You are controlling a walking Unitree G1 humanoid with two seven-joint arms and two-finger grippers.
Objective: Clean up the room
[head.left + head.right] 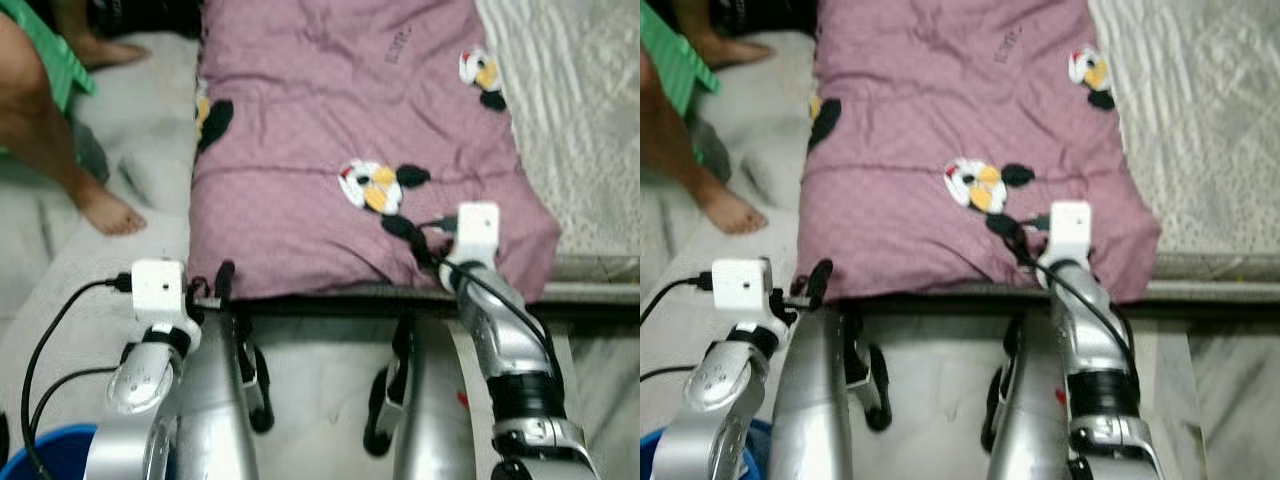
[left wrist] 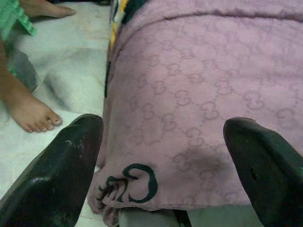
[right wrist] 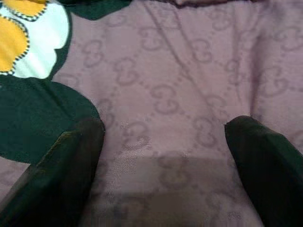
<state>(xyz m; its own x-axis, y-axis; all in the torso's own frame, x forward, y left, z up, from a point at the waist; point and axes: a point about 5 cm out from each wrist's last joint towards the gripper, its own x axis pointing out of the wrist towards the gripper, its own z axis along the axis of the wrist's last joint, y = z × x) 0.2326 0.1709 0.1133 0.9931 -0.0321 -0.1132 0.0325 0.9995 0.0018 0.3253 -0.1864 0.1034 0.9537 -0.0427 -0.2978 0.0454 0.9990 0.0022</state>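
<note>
A mauve blanket [image 1: 330,130] with cartoon patches in white, yellow and black lies spread across the bed. My left gripper [image 2: 163,137] is open at its near left corner, and the hem with a black logo [image 2: 135,182] sits between the fingers [image 2: 66,165]. In the head view this gripper [image 1: 218,282] is right at the blanket's front edge. My right gripper [image 3: 163,137] is open too, hovering close over the fabric beside a black and white patch [image 3: 28,71]. It sits near the blanket's front right part [image 1: 432,240].
A person's bare foot [image 1: 105,210] and leg stand on the pale marble floor to the left, near a green plastic stool. A beige textured sheet [image 1: 580,120] lies right of the blanket. A blue tub rim [image 1: 50,455] sits at the lower left.
</note>
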